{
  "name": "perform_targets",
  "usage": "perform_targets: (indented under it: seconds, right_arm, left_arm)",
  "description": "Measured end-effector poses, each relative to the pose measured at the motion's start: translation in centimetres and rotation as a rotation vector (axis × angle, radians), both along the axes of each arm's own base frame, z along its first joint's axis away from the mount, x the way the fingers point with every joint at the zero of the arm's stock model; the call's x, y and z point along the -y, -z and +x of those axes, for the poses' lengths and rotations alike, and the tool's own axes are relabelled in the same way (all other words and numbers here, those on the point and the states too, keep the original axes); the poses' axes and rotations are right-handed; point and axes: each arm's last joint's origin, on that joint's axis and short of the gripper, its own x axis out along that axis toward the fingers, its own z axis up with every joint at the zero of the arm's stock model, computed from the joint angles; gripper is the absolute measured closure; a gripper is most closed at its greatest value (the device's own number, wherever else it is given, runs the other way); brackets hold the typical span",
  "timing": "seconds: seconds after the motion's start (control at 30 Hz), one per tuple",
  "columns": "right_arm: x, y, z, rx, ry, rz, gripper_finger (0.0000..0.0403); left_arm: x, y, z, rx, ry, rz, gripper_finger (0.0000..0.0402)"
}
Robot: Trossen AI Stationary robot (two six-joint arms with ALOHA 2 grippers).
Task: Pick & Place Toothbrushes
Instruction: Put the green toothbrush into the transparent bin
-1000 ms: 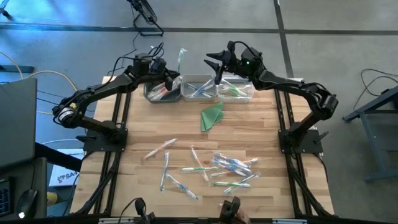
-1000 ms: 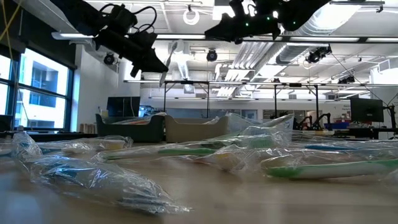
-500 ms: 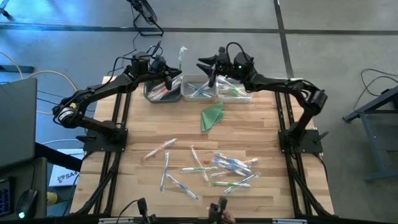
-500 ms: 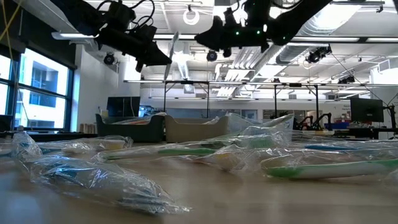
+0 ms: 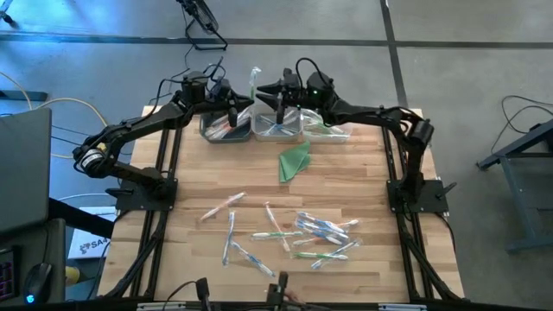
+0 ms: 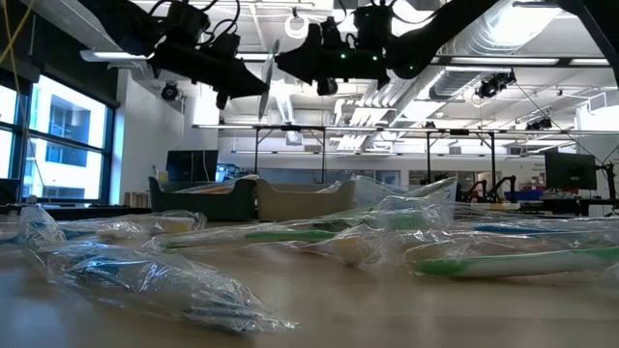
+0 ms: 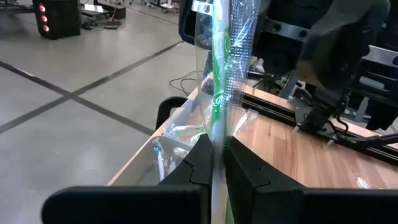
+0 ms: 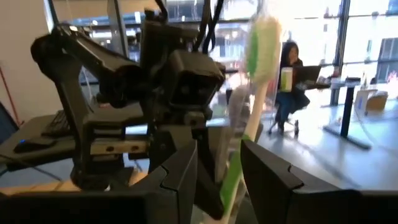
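My left gripper is shut on a green toothbrush in a clear wrapper, held up over the far bins. The same toothbrush rises from between its fingers in the left wrist view. My right gripper stands open just to the right of the toothbrush's free end. In the right wrist view the toothbrush shows between its fingers; I cannot tell whether they touch it. Several wrapped toothbrushes lie loose on the near half of the table. My left gripper pinches the wrapped toothbrush between its two fingers at its lower part. The fingers come at it about level and lie across it. The toothbrush stands nearly upright, its long end rising above the fingers, lifted clear of the bins.
Three bins stand along the far edge: left, middle, right, each with toothbrushes inside. A folded green triangle lies mid-table. Bare wood shows between it and the heap. A person sits far off in the room.
My right gripper has travelled toward the table's left, sinking a little and rolling, until it is close beside the held toothbrush. My left gripper has stayed in place but turned its wrist, bringing the toothbrush's free end more upright.
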Motion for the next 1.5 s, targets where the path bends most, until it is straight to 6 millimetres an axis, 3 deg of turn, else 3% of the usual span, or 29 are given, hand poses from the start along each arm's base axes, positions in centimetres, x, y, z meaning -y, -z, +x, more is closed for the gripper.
perform_targets:
  seconds: [0.77, 1.1, 1.5]
  right_arm:
    - [-0.6, -0.3, 0.6, -0.052, -0.041, 0.019, 0.0287]
    - [-0.4, -1.8, -0.9, -0.091, -0.039, 0.039, 0.0287]
    - [-1.1, -0.8, -0.6, -0.197, -0.055, 0.108, 0.0287]
  left_arm:
    - [1.0, 0.1, 0.9, -0.012, 0.043, -0.007, 0.0387]
    - [1.0, 0.1, 0.9, -0.011, 0.046, -0.002, 0.0387]
    - [2.1, 0.1, 1.8, -0.002, 0.12, -0.004, 0.0387]
